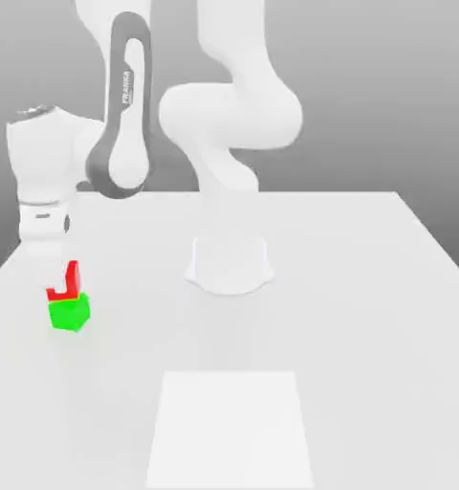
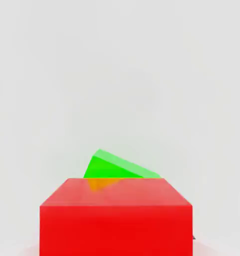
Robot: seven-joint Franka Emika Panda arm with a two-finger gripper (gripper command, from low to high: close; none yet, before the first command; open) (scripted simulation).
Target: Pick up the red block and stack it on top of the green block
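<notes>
Clearly red block [image 1: 67, 282] tops green block [image 1: 69, 313].

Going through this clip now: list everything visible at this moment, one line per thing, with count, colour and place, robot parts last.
red block: one, bright red, sitting on the green block near the exterior view's left edge of the table, partly hidden by the pale hand; close up in the hand view.
green block: one, bright green, on the table directly under the red block.
table: one, white, spanning the scene.
flat panel: one, white rectangle, on the table's near edge, in front of the robot base.
robot base: one, white, mid-table.
arm: one, white with grey trim, reaching toward the exterior view's left.
gripper: one, pale, over the stack; its opening cannot be judged.
</notes>
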